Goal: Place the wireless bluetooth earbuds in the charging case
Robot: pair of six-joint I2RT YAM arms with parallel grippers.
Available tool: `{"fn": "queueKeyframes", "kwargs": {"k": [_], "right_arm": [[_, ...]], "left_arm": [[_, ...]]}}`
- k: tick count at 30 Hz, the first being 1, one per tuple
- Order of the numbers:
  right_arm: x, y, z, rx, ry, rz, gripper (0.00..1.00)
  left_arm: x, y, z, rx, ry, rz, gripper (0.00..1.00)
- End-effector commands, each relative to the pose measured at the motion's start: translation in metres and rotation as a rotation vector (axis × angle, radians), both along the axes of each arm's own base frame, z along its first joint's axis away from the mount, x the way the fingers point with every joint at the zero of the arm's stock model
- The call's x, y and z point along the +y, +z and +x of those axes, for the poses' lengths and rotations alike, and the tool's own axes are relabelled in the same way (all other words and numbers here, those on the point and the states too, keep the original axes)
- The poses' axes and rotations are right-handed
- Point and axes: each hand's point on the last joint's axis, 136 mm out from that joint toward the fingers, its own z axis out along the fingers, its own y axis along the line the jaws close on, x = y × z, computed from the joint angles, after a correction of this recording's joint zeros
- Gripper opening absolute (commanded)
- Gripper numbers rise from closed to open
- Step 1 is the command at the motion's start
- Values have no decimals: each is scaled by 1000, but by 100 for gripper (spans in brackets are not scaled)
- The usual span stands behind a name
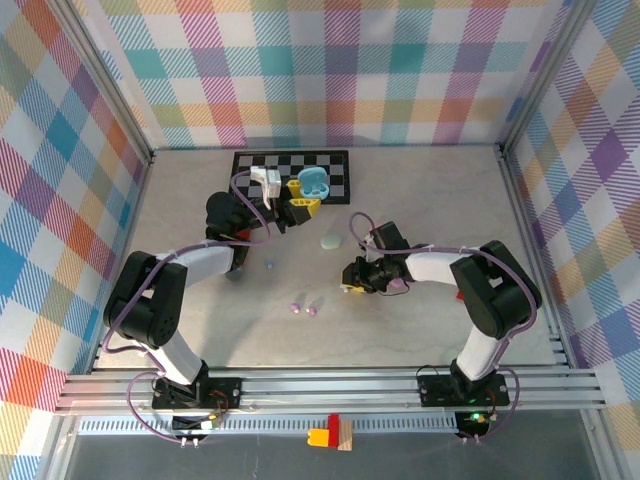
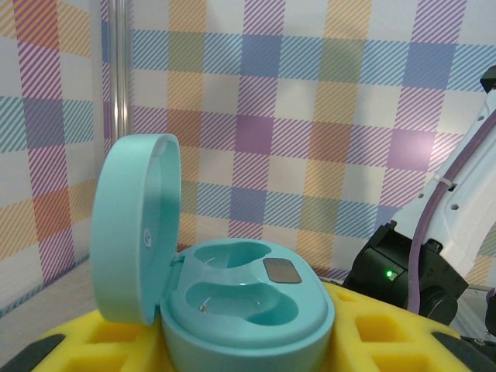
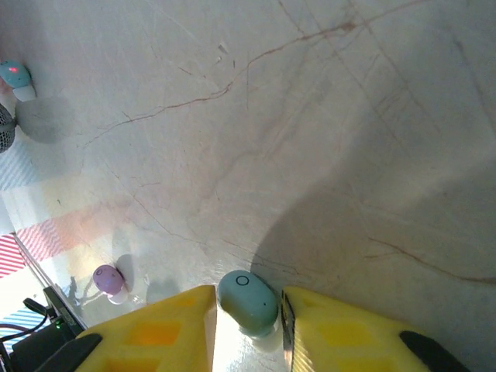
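Yellow fingers (image 3: 167,329) of the right gripper (image 3: 247,296) are sitting nearest the lens, jaws apart and straddling a mint earbud (image 3: 249,304) that is lying on the marbled table (image 3: 333,139). The bud is lying squarely in the gap, with a thin sliver of light showing on either side. Its long axis is slanting across the closing line rather than along it. I judge that a plain squeeze is all the pick is asking for, though the slant may be inviting a twist. This arm is by far the nearer one, reaching low and leftward with its wrist tipping down at the table.

Just left of the mint earbud a lilac earbud (image 3: 108,280) is resting, and well beyond that a bluish earbud (image 3: 14,75). Farther from the mint earbud, toward the back wall, the left gripper (image 1: 298,203) is clamping the turquoise charging case (image 2: 248,306) upright. The case's lid (image 2: 132,225) is standing open and both wells are showing empty. That arm is stretching well forward.
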Motion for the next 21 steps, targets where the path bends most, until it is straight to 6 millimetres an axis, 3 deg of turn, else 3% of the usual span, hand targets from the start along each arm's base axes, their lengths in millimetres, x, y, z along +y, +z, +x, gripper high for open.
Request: {"fn": "queueKeyframes", "kwargs": {"k": [1,7,21], "right_arm": [[4,-3,-7,21,17,20,26],[8,-7,-8,34,26,11,23],[7,-30,-11,86,52,-101,28]], "left_arm": [[5,20,-7,-90,-6,-20,39],[5,21,-7,-92,-7,-20,39],[6,23,-8,-96,-8,-22,39]]}}
